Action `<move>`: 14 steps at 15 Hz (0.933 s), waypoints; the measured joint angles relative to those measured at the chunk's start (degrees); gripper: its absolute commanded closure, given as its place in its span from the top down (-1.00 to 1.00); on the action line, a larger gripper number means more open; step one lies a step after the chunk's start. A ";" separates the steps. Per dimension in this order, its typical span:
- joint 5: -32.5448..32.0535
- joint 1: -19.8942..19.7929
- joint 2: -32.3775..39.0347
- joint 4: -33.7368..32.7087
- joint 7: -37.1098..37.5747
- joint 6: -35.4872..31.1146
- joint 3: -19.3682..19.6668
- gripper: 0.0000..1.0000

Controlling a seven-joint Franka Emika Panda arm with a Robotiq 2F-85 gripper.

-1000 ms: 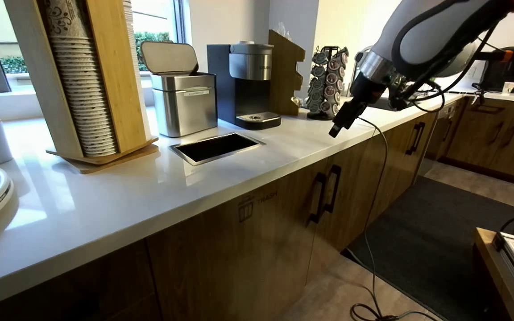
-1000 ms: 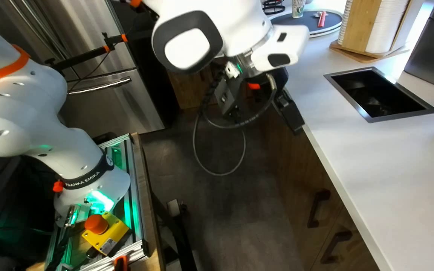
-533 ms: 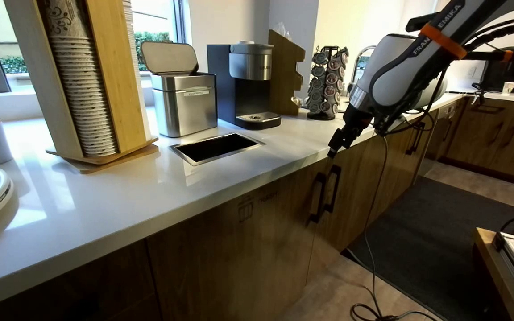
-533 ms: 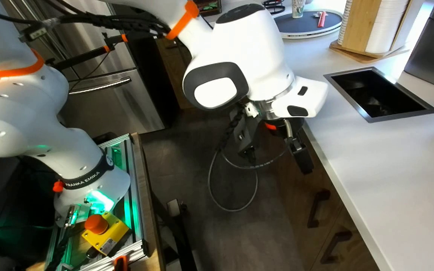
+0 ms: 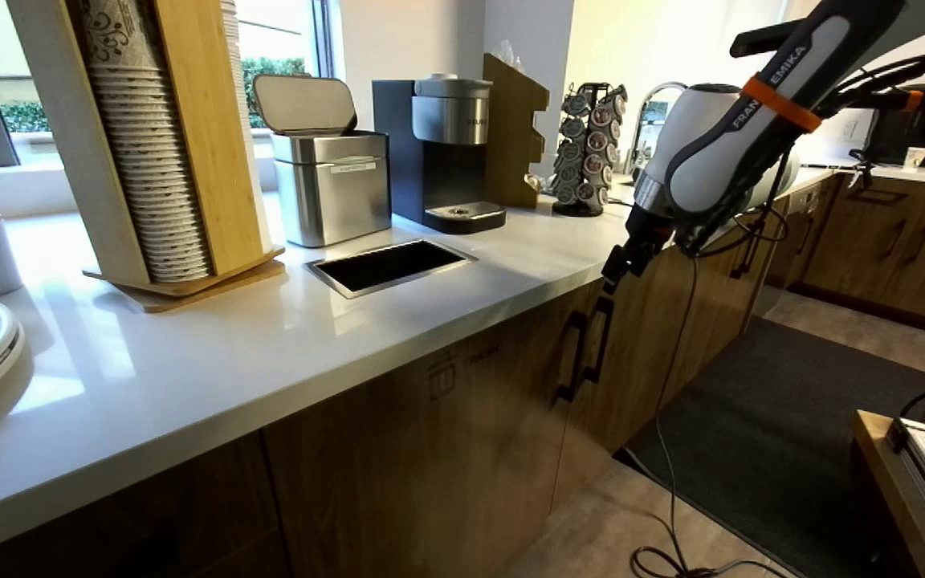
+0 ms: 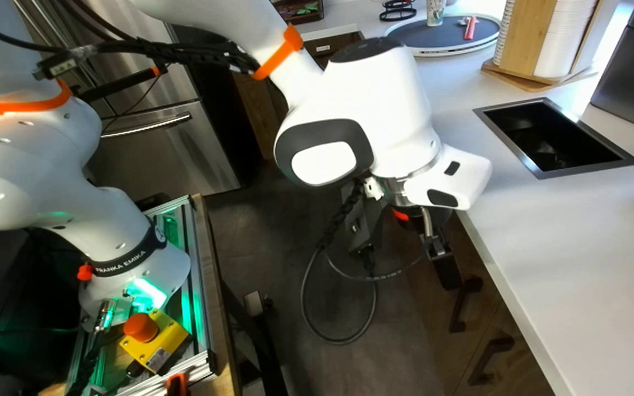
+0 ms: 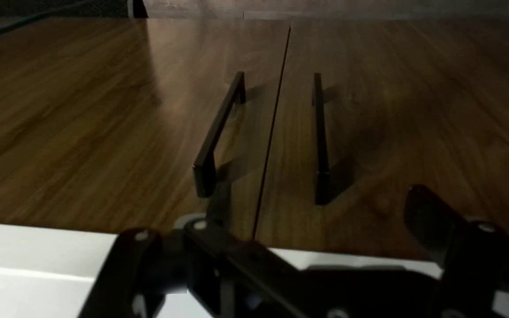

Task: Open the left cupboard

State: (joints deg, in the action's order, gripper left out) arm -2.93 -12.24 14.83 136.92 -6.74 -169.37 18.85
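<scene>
The left cupboard (image 5: 422, 474) is the closed brown wood door marked TRASH, with its black bar handle (image 5: 572, 357) on its right edge. In the wrist view, which stands upside down, this door (image 7: 422, 115) lies right of the seam, its handle (image 7: 320, 137) nearly vertical; the handle also shows in an exterior view (image 6: 463, 311). My gripper (image 7: 320, 207) is open and empty. Its fingers lie on either side of that handle's near end in the picture, apart from it. In both exterior views the gripper (image 5: 609, 281) (image 6: 448, 275) points down beside the counter edge, just above the handles.
The matching door's handle (image 5: 601, 341) stands close beside, across the seam, and also shows in the wrist view (image 7: 219, 132). The white counter (image 5: 511, 297) overhangs the doors. A trash opening (image 5: 390, 265), steel bin (image 5: 334, 189) and coffee machine (image 5: 454, 144) are on it. A cable (image 5: 675, 361) hangs down.
My gripper has come down from above the counter edge to the height of the handles' tops, moving along the counter towards them. The doors have not moved.
</scene>
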 measured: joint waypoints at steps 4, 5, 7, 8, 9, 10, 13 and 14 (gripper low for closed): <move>0.52 -2.96 4.88 -2.76 0.00 0.54 -0.93 1.00; 0.65 -3.65 5.94 -3.43 -0.01 0.97 -1.53 1.00; 1.21 -4.97 8.04 -4.67 -0.03 1.03 -3.04 1.00; 1.50 -5.53 9.03 -5.31 -0.04 1.04 -3.85 1.00; 1.86 -5.99 10.01 -6.05 -0.04 1.04 -4.61 1.00; 2.32 -6.51 10.98 -6.83 -0.04 1.04 -5.49 1.00; 3.72 -8.19 13.20 -9.11 -0.18 1.04 -8.49 0.96; 4.24 -8.80 13.90 -9.92 -0.31 1.04 -9.58 0.89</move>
State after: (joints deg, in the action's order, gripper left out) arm 1.31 -21.04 28.73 127.00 -7.06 -168.34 9.27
